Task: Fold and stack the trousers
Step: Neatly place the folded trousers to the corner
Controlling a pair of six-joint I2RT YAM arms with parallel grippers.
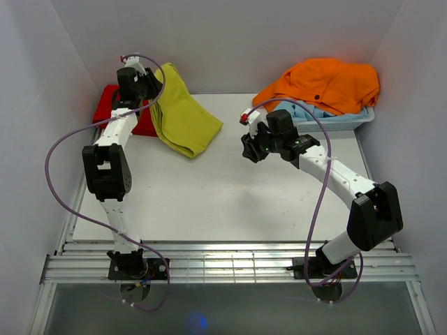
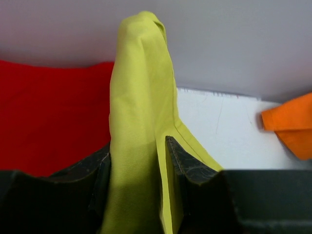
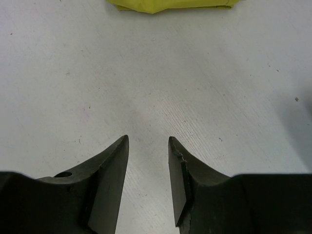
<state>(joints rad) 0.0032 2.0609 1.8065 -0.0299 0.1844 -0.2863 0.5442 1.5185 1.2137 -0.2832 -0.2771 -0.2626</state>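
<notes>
Trousers: the long yellow-green cotton trousers [image 1: 185, 118] sit at the far left of the white desk [image 1: 230, 195]. They are already doubled into a thick panel. Its upper end is lifted against the back wall and its lower end lies on the desk surface.
Neighbours: the raised end hangs just beside a flat red cloth garment [image 1: 108, 98], and part of the panel looks to overlap that garment's edge. A crumpled orange garment [image 1: 325, 84] lies heaped on a pale blue bin [image 1: 349, 122] at the far right, well apart.
Left pincer: the left pincer [image 2: 138, 151] is closed on a bunched fold of the trousers [image 2: 136, 122], with cloth filling the gap between its fingers [image 2: 173, 156].
Right pincer: the right pincer [image 3: 147, 141] hovers over bare desk [image 3: 146, 73] with its jaws moderately apart and nothing between them. The near edge of the trousers [image 3: 170, 5] shows ahead of it, not touching.
Handling: the cloth should be light, soft and limp. It will probably sag and slide over itself, so layers may shift when carried from one end.
Where to grip: a thick seam or folded edge should hold better than a single layer. The free lower corner suits the right pincer.
Stage: this reads as carrying the folded bundle toward the red garment, with the stacking not yet finished.
Risk: the fold may open if only one end is supported.
</notes>
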